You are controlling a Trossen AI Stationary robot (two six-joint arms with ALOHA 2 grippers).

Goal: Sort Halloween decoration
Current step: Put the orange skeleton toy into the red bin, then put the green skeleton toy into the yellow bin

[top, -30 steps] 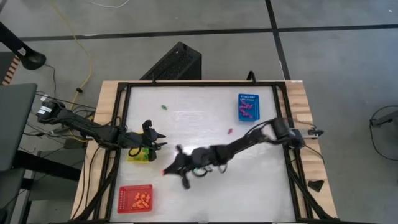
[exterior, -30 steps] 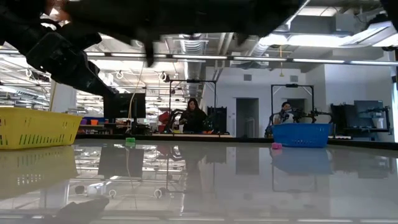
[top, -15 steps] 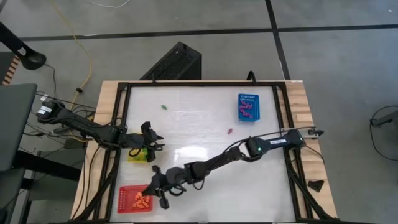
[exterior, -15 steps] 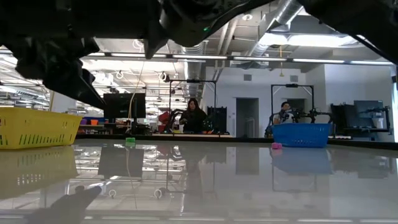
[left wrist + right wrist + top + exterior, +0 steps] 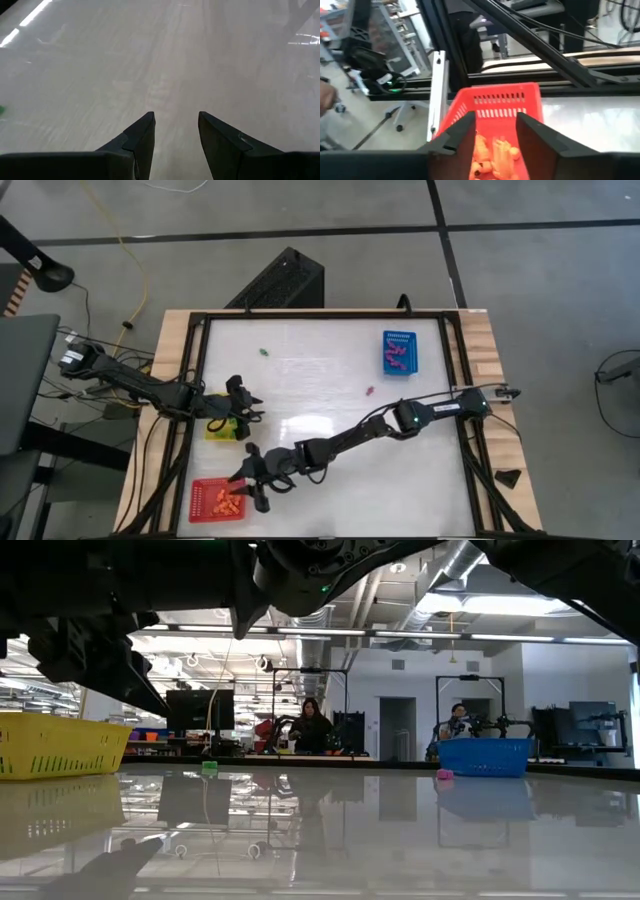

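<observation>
Reaching across since 1 second ago, the right gripper now hangs open over the red tray at the table's near-left corner, above orange pieces. Beside the yellow tray, the left gripper waits parted, empty. Small and probably light, a green piece and a purple piece remain loose; pinch across the middle.

Right claw now over red tray.
</observation>
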